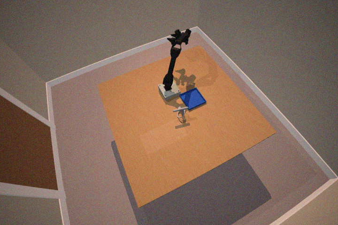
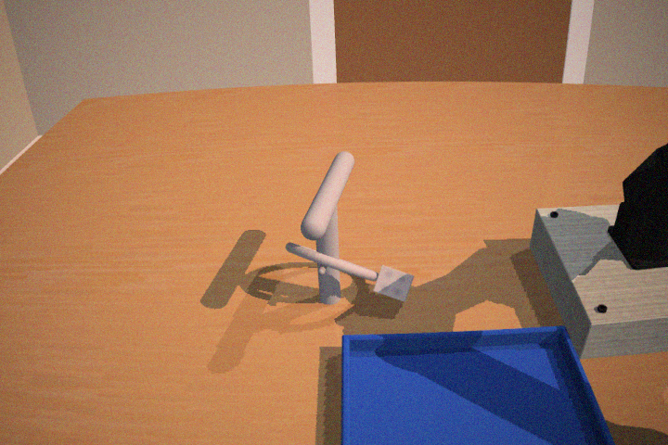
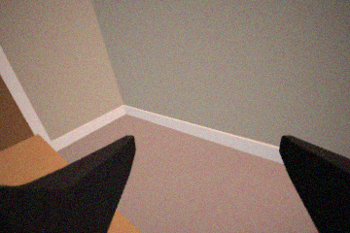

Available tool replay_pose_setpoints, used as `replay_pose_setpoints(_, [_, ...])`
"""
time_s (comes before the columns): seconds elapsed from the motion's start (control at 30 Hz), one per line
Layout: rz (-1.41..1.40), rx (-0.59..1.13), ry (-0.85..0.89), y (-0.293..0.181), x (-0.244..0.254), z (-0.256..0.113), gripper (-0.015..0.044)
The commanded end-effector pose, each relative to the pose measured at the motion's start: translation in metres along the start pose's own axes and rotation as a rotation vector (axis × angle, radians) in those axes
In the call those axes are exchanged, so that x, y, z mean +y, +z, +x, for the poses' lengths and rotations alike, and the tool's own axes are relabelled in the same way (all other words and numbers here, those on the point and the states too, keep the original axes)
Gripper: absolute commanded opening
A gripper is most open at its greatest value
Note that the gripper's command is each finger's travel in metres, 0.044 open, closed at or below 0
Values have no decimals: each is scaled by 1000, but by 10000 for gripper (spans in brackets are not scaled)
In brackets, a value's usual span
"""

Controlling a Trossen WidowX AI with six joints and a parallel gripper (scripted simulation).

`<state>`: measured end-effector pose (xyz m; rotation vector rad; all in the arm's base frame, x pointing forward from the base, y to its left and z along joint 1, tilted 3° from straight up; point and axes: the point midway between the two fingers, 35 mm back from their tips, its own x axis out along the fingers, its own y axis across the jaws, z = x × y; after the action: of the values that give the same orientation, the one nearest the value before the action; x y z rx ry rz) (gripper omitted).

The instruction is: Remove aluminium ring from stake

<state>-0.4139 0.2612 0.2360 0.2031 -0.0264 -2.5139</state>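
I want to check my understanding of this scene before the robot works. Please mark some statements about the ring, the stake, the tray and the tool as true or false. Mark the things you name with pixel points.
1. The ring [image 1: 177,114] [image 2: 340,263] lies flat on the table. False: it is tilted.
2. The ring's tab [image 2: 392,283] is on the side toward the robot's base [image 1: 162,91] [image 2: 629,340]. True.
3. The stake's cross-bar [image 1: 180,108] [image 2: 328,195] is above the ring. True.
4. The blue tray [image 1: 192,98] [image 2: 418,409] already holds the ring. False: the ring is around the stake [image 2: 328,291], outside the tray.
5. The tool [image 1: 178,39] [image 3: 205,143] is open, with nothing between its fingers. True.
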Motion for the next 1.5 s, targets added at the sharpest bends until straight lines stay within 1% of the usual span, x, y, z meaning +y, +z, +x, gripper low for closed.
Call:
replay_pose_setpoints(0.0, [0, 0, 0, 0, 0, 0, 374])
replay_pose_setpoints(0.07, [9, 6, -16, -1, -1, -6, 321])
replay_pose_setpoints(0.2, [59, 40, -112, -8, -8, -38, 216])
replay_pose_setpoints(0.23, [73, 48, -137, -10, -9, -47, 200])
replay_pose_setpoints(0.53, [205, 111, -365, -30, -12, -124, 200])
replay_pose_setpoints(0.87, [372, 158, -624, -54, 1, -206, 200])
replay_pose_setpoints(1.17, [532, 178, -861, -79, 28, -275, 200])
replay_pose_setpoints(1.47, [695, 175, -1101, -105, 69, -336, 200])
